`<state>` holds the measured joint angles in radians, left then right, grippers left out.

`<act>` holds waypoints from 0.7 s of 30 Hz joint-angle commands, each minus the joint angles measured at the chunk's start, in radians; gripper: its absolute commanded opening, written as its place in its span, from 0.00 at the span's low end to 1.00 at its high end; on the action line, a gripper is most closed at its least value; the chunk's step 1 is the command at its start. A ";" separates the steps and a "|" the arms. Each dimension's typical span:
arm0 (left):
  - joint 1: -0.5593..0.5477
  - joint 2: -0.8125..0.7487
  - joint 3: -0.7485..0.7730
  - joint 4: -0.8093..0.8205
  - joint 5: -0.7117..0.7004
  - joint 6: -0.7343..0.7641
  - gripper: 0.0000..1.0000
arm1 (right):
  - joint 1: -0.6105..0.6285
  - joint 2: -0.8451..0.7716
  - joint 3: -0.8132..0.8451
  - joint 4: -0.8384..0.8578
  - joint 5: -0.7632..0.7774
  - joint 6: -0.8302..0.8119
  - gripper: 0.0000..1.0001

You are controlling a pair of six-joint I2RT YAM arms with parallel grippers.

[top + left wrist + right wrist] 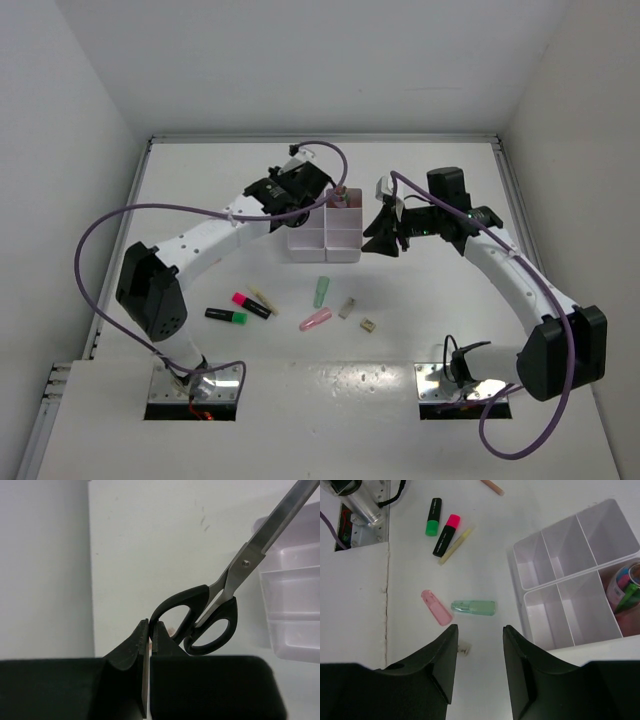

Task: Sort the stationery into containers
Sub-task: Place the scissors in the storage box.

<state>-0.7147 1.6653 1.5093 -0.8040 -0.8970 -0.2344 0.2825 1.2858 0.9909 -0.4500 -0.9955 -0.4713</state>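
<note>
- top view: task barely begun. white tray (340,245) sits mid-table. loose on its near side: green highlighter (227,316), pink highlighter (251,304), peach stick (263,298), green piece (321,291), pink piece (315,319), 2 tiny erasers (347,308).
- left wrist view: left gripper (150,630) has its tips pressed together, seemingly nipping the handle loop of the scissors (215,612). blades point over the tray's rim, so prob. going in, not yet down.
- right wrist view: right gripper (480,629) is spread w/ nothing in it, hovering just beside the tray above the loose bits. 1 corner compartment holds pink/green bits, the other 5 look bare.
- surface & room: plain matte white table (440,300), pale walls (300,60) on 3 sides.
</note>
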 commanded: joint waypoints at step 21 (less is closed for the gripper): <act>-0.037 -0.016 0.145 0.037 0.005 0.150 0.00 | -0.043 -0.026 -0.015 0.057 -0.025 0.017 0.42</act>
<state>-0.7792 1.6993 1.6299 -0.8032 -0.9764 -0.0540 0.2478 1.2827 0.9859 -0.4419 -0.9958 -0.4625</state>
